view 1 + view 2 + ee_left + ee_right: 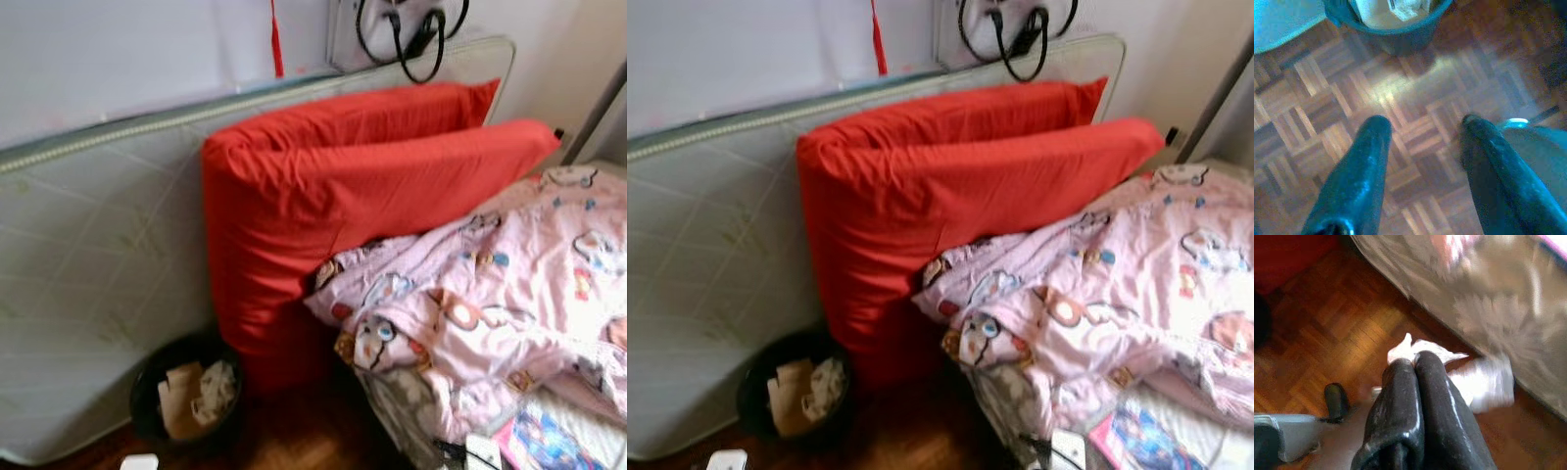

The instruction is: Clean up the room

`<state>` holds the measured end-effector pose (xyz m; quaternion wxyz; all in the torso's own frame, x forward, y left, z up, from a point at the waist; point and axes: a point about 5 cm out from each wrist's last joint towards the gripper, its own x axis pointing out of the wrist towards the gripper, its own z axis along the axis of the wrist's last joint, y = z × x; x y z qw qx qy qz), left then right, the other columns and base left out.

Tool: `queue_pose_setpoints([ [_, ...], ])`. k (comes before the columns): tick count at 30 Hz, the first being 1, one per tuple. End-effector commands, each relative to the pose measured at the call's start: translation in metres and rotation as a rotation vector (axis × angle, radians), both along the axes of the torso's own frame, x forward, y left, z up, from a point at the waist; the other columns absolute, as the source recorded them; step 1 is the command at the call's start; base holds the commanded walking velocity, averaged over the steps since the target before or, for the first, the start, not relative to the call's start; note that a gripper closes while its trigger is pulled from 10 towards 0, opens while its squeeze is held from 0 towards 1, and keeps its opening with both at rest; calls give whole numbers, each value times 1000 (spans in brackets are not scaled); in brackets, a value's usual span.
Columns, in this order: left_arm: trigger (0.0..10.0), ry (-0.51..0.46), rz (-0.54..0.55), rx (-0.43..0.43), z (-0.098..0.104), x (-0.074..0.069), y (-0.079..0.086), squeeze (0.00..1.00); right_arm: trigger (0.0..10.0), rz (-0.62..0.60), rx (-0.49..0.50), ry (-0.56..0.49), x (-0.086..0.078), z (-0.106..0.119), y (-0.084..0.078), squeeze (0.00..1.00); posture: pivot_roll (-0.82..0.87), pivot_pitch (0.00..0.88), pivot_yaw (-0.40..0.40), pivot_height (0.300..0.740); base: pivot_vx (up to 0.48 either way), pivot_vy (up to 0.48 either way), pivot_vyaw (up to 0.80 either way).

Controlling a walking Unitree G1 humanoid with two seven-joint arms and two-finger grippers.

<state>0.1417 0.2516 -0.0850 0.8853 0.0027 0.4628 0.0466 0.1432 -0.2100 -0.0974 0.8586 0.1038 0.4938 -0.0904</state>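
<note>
Room only partly tidied. Pink quilt heaped on bed, red pillows propped against mattress. Bin already holding paper. Right gripper — jaws closed on white tissue above floor; left gripper — jaws apart, empty. Tissue not yet binned.

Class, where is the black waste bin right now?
The waste bin sits on the wooden floor at lower left, against the leaning mattress, beside the red cushion.
</note>
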Motion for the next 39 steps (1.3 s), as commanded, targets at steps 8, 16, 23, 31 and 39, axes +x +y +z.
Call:
queue_pose_setpoints([
  [8, 10000, 20, 18, 20, 0, -6, 9, 0, 10000, 5, 13, -14, 6, 1, 6, 0, 59, 0, 2, 740, 0, 345, 0],
  [16, 10000, 17, 23, 17, 0, -5, 8, 0, 10000, 12, 10, -14, 6, 2, 5, 0, 60, 0, -1, 740, 0, 342, 0],
  [23, 10000, 16, 25, 16, 0, -5, 8, 0, 10000, 16, 10, -14, 7, 2, 5, 0, 60, 0, -3, 740, 0, 339, 0],
  [31, 10000, 10, 36, 15, 1, -4, 9, 0, 10000, 21, 13, -16, 8, 2, 5, 0, 75, 5, -12, 740, 0, 339, 0],
  [39, 10000, 7, 53, 15, 1, -3, 9, 0, 10000, 20, 14, -19, 9, 2, 5, 0, 73, 3, -13, 740, 0, 339, 0],
])
